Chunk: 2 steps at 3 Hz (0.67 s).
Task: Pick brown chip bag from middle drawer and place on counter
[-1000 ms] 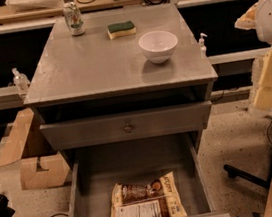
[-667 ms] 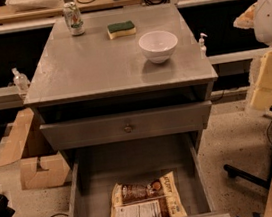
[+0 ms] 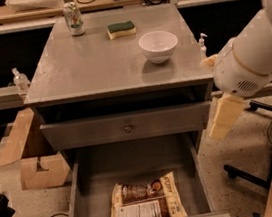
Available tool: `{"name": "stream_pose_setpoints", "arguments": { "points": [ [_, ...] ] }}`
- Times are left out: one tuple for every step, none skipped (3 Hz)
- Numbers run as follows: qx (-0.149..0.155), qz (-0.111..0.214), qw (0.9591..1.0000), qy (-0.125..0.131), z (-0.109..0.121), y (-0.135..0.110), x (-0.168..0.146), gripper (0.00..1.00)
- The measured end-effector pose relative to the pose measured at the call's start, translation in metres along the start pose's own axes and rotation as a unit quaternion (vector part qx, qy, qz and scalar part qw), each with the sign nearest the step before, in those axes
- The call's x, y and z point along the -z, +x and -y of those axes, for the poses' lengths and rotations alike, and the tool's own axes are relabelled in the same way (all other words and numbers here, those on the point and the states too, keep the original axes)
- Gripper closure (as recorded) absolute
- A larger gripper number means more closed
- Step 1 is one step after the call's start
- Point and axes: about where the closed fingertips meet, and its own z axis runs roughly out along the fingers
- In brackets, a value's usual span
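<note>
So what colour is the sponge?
Sponge: green over yellow, camera view. Gripper hangs beside the cabinet.

One counter (image 3: 95, 68), and on it one can (image 3: 73, 18) far left, one sponge (image 3: 121, 29), one bowl (image 3: 158, 45). One open drawer (image 3: 133, 161) near, one bag (image 3: 146, 201) inside. Two bottles: left bottle (image 3: 20, 80), right bottle (image 3: 202, 45). One gripper (image 3: 223, 121), hanging just right of the drawer.

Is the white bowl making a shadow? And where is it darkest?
Camera view: yes, the white bowl casts a soft shadow on the counter, toward its front edge. Camera view: darkest is the gap just under the counter; the open drawer is dim, yet the brown chip bag shows. Camera view: the gripper, off to the right of that drawer, looks pale and well lit.
</note>
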Motion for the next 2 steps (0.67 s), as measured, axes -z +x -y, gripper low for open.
{"name": "stream_pose_setpoints", "arguments": {
  "points": [
    [0.002, 0.014, 0.9998, 0.011, -0.011, 0.011, -0.056, 0.00],
    [-0.018, 0.025, 0.9989, 0.034, -0.015, 0.024, -0.102, 0.00]
  ]
}}
